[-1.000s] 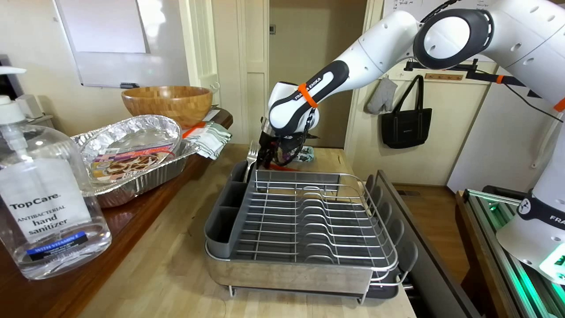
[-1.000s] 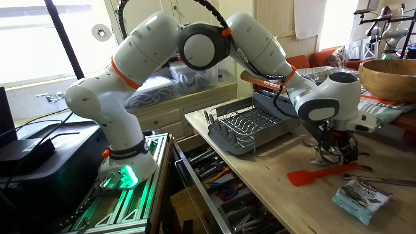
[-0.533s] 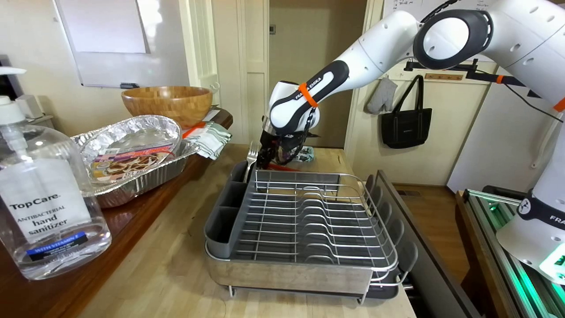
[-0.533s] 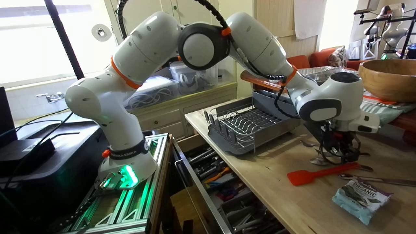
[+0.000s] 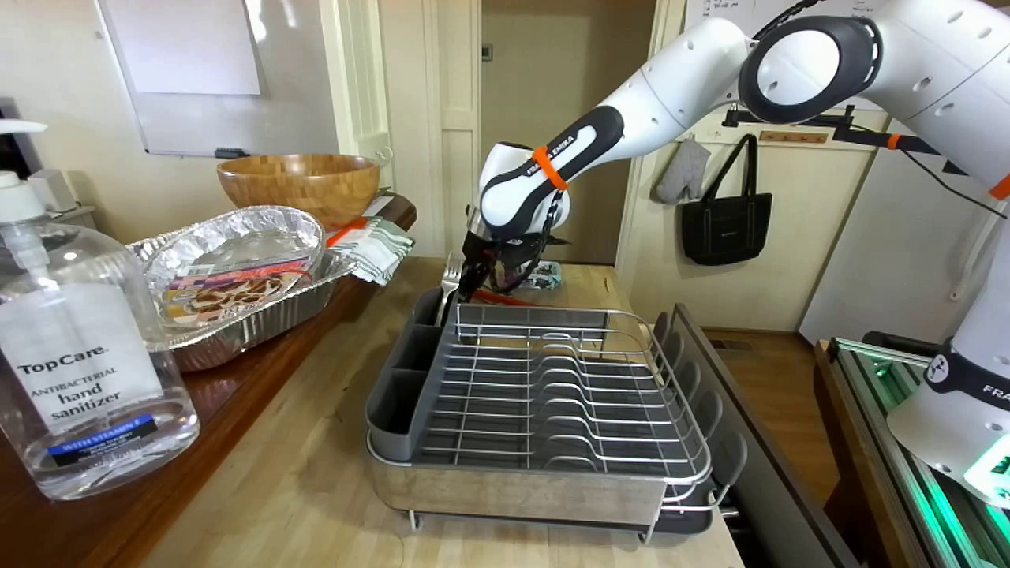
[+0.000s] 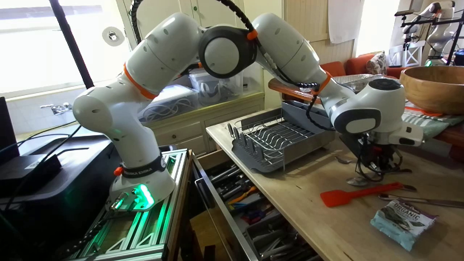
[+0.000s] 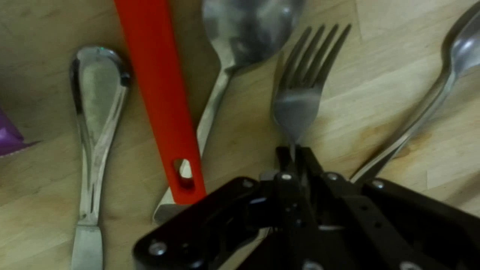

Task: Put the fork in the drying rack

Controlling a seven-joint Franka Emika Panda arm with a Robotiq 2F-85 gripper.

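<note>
In the wrist view a fork (image 7: 299,103) lies among other cutlery on the wooden table, tines pointing away from me. My gripper (image 7: 293,153) is shut on it, the thin neck running between the two fingertips; the fork's handle is hidden under the jaws. In an exterior view the gripper (image 6: 380,168) hangs low over the table, its fingertips masked by cables. The silver wire drying rack (image 5: 513,493) with its grey base stands apart from the gripper, and shows too as a rack (image 6: 310,146) beside the arm. Another fork (image 5: 451,272) stands upright in its rear cutlery compartment.
A red spatula (image 7: 157,86), a spoon (image 7: 255,30) and a butter knife (image 7: 87,240) lie left of the jaws, another spoon (image 7: 463,50) right. A snack packet (image 6: 403,223) sits near the table edge. Below it, a cutlery drawer (image 6: 224,214) stands open.
My gripper has closed: the dark finger that covered the end of the spatula's handle has drawn in. The arm has shifted only slightly. The rack and the fork in it have stayed put.
</note>
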